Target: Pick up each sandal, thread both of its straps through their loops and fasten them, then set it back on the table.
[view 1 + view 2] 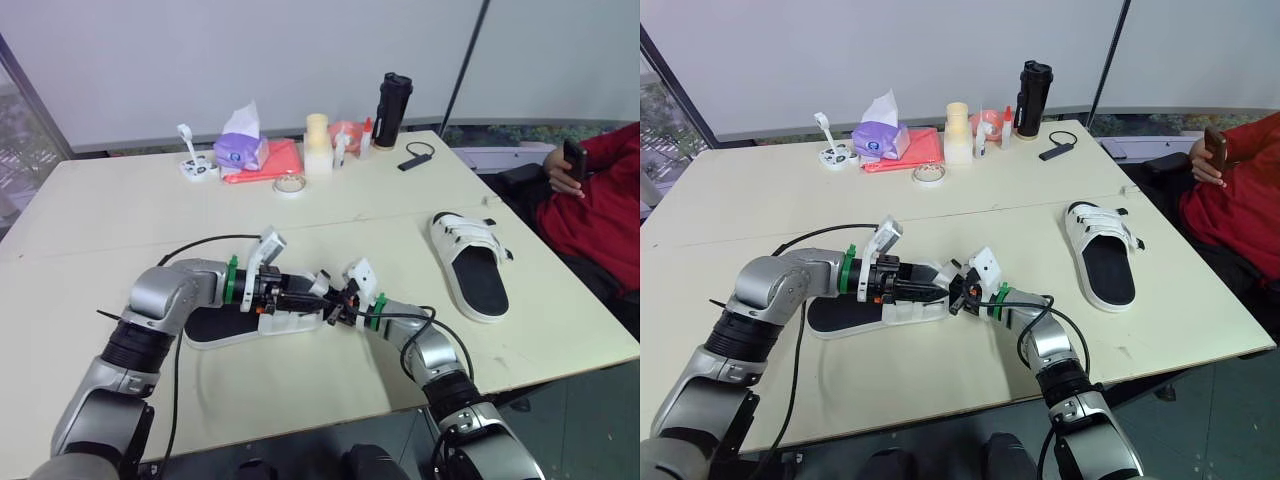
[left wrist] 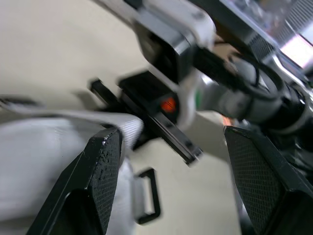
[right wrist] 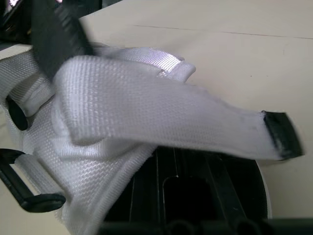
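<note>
In the lower centre of the head view one sandal [image 1: 215, 328] lies on the table [image 1: 120, 210]. The left gripper [image 1: 303, 292] is over it from the left and the right gripper [image 1: 336, 306] is at its strapped end from the right. The second sandal [image 1: 470, 262] lies well apart, right of centre. Upper centre, along the far edge, sit a tissue pack [image 1: 240, 148], a tape roll [image 1: 290, 184] in front of it, and a flask [image 1: 392, 110] further right. A person [image 1: 600, 210] sits at the right edge, beside the table.
</note>
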{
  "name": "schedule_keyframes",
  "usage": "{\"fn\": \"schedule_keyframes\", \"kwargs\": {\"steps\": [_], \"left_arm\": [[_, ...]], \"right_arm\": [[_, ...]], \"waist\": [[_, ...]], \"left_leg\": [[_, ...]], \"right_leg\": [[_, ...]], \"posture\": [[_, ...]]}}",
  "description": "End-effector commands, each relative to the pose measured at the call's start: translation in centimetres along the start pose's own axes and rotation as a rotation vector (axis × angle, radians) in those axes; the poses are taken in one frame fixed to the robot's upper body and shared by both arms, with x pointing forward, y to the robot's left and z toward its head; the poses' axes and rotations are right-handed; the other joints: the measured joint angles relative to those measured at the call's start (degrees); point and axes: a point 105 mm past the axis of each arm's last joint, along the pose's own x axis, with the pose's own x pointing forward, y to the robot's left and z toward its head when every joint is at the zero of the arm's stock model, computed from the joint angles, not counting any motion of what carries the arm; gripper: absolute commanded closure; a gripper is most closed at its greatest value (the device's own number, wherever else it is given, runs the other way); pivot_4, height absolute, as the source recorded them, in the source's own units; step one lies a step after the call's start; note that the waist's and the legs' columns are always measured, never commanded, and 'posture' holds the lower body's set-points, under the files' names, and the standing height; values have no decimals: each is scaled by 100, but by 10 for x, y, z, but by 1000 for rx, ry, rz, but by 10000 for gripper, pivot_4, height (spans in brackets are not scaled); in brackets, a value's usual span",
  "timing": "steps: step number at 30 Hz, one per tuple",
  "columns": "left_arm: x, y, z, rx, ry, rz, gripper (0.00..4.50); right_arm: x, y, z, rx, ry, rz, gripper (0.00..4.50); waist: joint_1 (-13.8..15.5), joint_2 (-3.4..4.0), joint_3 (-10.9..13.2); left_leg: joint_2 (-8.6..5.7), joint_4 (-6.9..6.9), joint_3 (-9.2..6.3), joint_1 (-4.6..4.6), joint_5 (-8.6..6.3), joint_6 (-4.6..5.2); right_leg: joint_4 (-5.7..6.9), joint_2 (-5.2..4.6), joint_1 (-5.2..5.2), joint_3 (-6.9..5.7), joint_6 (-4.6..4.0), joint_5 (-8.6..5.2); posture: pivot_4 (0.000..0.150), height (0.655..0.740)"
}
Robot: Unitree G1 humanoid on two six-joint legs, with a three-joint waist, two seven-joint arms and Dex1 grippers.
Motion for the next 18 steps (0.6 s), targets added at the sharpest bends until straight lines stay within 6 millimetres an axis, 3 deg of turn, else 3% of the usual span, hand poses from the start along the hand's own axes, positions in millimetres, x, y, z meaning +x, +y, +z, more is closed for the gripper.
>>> {"fn": "schedule_keyframes", "kwargs": {"steps": [1,6,9,14,18], "left_arm": [[-1,-6,6,62,-6,-20,11190],[11,3,13,66,-56,27,11190],[19,14,17,57,-86,81,19465],[22,25,17,50,-87,123,44125],[20,27,22,45,-101,137,44781]], "right_arm": [[-10,-1,-56,100,181,-65,45000],[-9,0,-56,102,180,-63,45000],[-8,0,-55,103,178,-64,45000],[-9,-1,-56,106,178,-68,45000],[-11,-1,-58,108,181,-73,45000]], "waist": [[2,0,0],[6,0,0],[5,0,0],[1,0,0],[3,0,-1]], "left_leg": [[0,-1,0,0,0,0],[0,0,0,-1,0,0],[0,-1,0,0,0,0],[-1,-1,0,0,0,0],[0,-3,0,1,0,0]], "right_leg": [[0,0,0,0,0,0],[-4,-1,1,0,-1,-1],[-4,0,1,0,0,-1],[-4,0,1,0,14,-8],[-4,0,2,0,16,-8]], "posture": [[1500,7400],[1500,7400],[1500,7400],[1500,7400],[1500,7400]]}}
